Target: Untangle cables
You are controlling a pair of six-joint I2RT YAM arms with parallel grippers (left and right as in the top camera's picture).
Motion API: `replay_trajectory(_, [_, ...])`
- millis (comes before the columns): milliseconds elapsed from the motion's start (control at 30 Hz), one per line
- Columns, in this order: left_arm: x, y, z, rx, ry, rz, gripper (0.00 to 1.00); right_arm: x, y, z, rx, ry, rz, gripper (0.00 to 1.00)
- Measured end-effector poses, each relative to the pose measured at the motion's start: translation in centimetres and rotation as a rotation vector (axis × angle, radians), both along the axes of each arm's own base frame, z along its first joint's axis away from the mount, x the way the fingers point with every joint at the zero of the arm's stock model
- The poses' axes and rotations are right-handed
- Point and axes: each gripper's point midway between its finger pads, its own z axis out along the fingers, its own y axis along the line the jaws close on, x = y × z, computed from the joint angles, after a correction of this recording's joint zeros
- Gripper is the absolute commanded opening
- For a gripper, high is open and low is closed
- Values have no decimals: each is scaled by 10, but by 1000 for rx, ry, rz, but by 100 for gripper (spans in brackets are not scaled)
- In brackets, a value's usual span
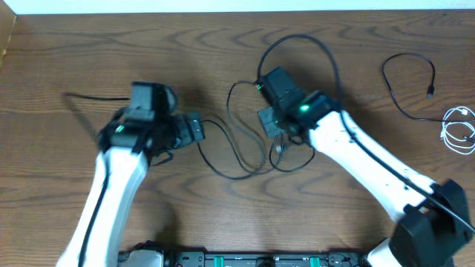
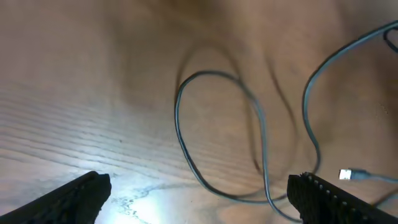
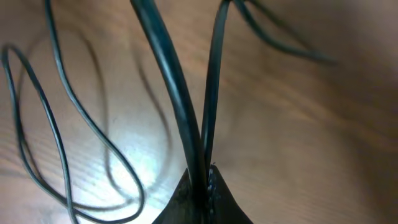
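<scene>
A long black cable (image 1: 223, 172) lies in tangled loops on the wooden table between my two grippers. My right gripper (image 1: 271, 122) is shut on two strands of it (image 3: 205, 177); the strands (image 3: 180, 99) rise out of the closed jaws, and a loop (image 1: 297, 36) arcs behind the wrist. My left gripper (image 1: 194, 127) is open (image 2: 199, 205) well above the table. A cable loop (image 2: 249, 112) lies between and ahead of its fingers, untouched, with a small plug end (image 2: 346, 174) near the right finger.
A second black cable (image 1: 410, 74) lies loose at the far right. A coiled white cable (image 1: 460, 130) sits at the right edge. A thin black line (image 1: 89, 96) runs left from the left arm. The table's far edge (image 1: 237, 11) meets a white wall.
</scene>
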Motion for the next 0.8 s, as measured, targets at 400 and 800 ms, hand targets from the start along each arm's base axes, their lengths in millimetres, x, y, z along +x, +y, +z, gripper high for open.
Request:
replay_trajectory(400, [-26, 36, 38, 153, -117, 97, 98, 38, -37, 65, 55, -233, -107, 1])
replay_trajectory(800, [-25, 40, 37, 175, -113, 108, 98, 57, -169, 79, -83, -268, -458, 1])
